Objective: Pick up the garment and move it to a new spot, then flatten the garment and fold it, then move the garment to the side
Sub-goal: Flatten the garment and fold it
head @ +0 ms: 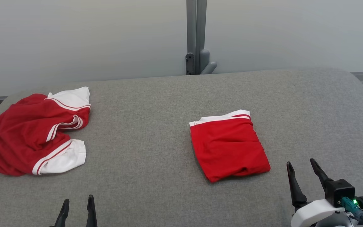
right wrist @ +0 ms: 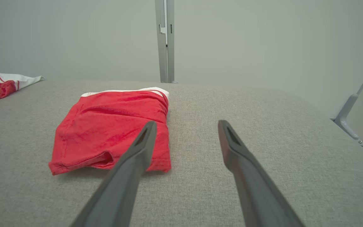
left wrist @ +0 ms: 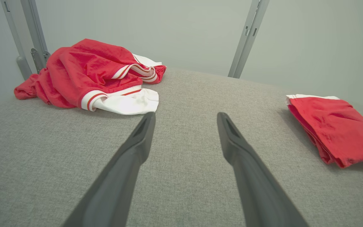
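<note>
The folded red garment (head: 228, 145) lies flat on the grey padded table (head: 143, 142), a little right of centre, its white band on the far edge; the right gripper (head: 301, 162) hovers just near and right of it, jaws spread wide, holding nothing, not touching the cloth; the left gripper (head: 78, 199) sits at the near left, equally wide and empty; a crumpled red-and-white garment (head: 27, 132) lies far left.

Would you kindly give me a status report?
Left gripper open, right gripper open, both empty. Folded garment lies free on table. Crumpled garment far left, apart.
</note>
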You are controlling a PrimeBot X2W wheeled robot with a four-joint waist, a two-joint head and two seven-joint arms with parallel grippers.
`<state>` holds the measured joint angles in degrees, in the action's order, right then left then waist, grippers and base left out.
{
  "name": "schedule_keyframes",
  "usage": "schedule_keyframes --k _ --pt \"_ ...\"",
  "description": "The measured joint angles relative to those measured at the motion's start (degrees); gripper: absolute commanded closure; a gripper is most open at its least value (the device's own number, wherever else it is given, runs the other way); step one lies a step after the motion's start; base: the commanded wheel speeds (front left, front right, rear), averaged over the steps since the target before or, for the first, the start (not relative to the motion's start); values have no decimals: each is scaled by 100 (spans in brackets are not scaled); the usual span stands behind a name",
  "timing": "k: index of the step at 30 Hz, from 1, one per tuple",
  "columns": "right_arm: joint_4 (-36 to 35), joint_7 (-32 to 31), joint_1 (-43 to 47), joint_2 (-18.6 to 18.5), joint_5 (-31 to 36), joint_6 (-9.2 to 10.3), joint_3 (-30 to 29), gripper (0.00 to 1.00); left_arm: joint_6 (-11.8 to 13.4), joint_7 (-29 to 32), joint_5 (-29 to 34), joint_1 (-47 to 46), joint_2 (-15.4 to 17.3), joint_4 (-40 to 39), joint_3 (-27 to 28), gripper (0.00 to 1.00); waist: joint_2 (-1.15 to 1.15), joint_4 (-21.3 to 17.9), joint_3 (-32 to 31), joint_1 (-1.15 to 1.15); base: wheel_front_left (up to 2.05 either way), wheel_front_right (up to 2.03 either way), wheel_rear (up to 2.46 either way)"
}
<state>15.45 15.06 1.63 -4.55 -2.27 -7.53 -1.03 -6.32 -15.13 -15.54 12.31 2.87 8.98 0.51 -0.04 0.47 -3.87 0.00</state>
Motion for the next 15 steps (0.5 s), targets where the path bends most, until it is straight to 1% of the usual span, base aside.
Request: schedule_keyframes --k 9,15 --pt "129 0 -337 54 49 0 -79 0 -57 0 -1 -66 0 77 26 0 0 -24 154 0 0 0 0" --pt "130 0 -352 55 81 0 -119 0 -73 0 -56 -73 0 85 30 0 0 63 202 0 0 0 0"
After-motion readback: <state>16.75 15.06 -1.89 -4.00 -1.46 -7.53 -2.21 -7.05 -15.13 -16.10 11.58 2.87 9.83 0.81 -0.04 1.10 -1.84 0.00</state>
